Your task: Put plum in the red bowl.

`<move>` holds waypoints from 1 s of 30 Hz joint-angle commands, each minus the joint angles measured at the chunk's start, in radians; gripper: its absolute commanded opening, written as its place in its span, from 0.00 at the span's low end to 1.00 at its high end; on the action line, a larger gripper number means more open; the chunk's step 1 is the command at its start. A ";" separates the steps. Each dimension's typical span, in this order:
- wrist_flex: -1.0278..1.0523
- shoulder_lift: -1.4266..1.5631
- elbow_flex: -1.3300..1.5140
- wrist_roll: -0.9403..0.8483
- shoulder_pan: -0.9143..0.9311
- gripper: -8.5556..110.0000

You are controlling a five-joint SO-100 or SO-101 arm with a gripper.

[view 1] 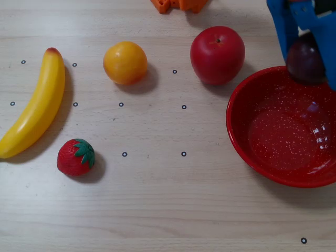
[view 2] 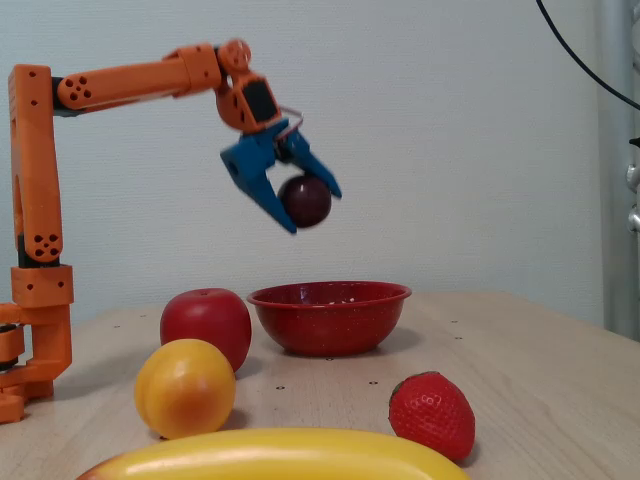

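Plum (view 2: 306,200) sits clamped between the blue fingers (view 2: 262,185) of the hand (view 2: 310,208), which grasps it high in the air, well clear of the desk (view 2: 540,380). In the overhead view the plum (view 1: 305,62) lies over the upper rim of the red bowl (view 1: 252,142). In the fixed view the bowl (view 2: 330,318) stands below it. An apple (view 1: 217,55) stands just left of the bowl in the overhead view; an orange (view 1: 125,62), strawberry (view 1: 76,157) and banana (view 1: 37,105) lie farther left.
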 commanded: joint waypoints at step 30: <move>-0.199 0.023 0.137 0.124 -0.087 0.35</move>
